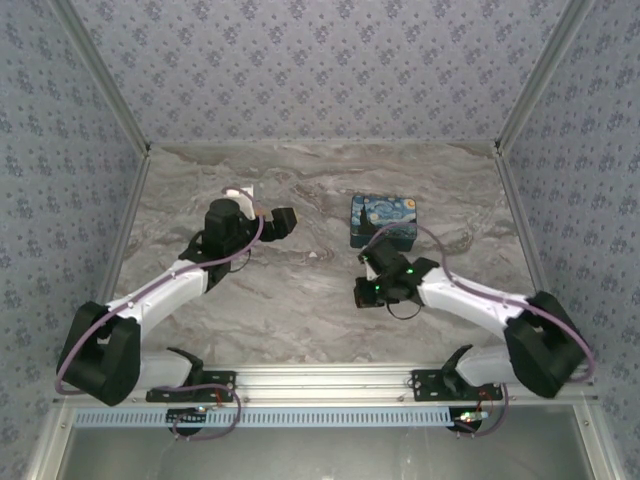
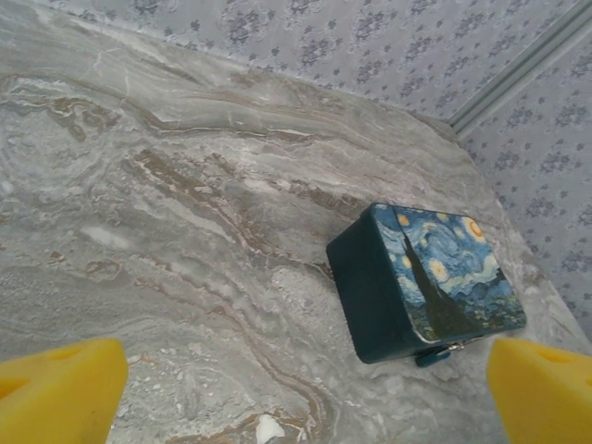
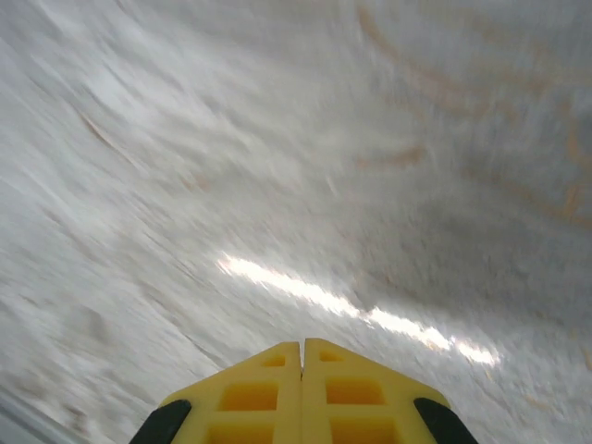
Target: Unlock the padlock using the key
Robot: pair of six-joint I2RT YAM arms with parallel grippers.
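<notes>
- Left end effector: fingers wide apart, empty, above desk, facing painted box; judged to be lining up on the lock side.
- Padlock: small blue piece at box's near bottom edge, mostly hidden by box.
- Right end effector: fingers pressed together, nothing seen between pads; view blurred.
- Key: cannot identify.
- White scrap on desk, left of box.
- Box body screens padlock from left approach.
</notes>
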